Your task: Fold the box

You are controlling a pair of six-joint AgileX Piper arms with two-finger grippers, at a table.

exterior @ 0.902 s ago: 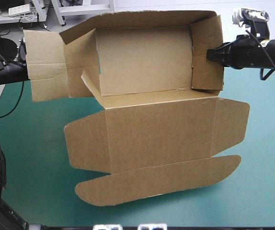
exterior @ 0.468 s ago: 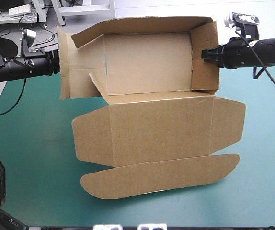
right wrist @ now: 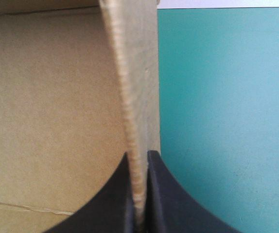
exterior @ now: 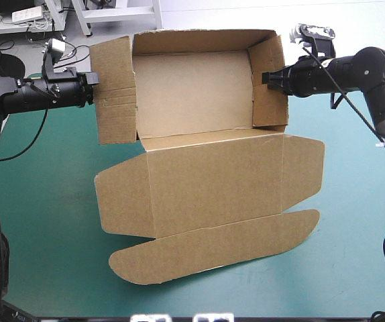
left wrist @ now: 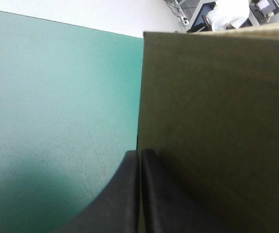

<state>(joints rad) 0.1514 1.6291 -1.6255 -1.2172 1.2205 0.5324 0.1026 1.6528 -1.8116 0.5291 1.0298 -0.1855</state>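
One box (exterior: 206, 174), left gripper (exterior: 93, 89), right gripper (exterior: 267, 78), both clamped

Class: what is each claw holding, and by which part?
Both hold the box: left claw pinches its left end flap, right claw its right end wall.

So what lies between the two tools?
The box: left tool pinches an end flap and right tool an end panel, its open tray between, per the high view.
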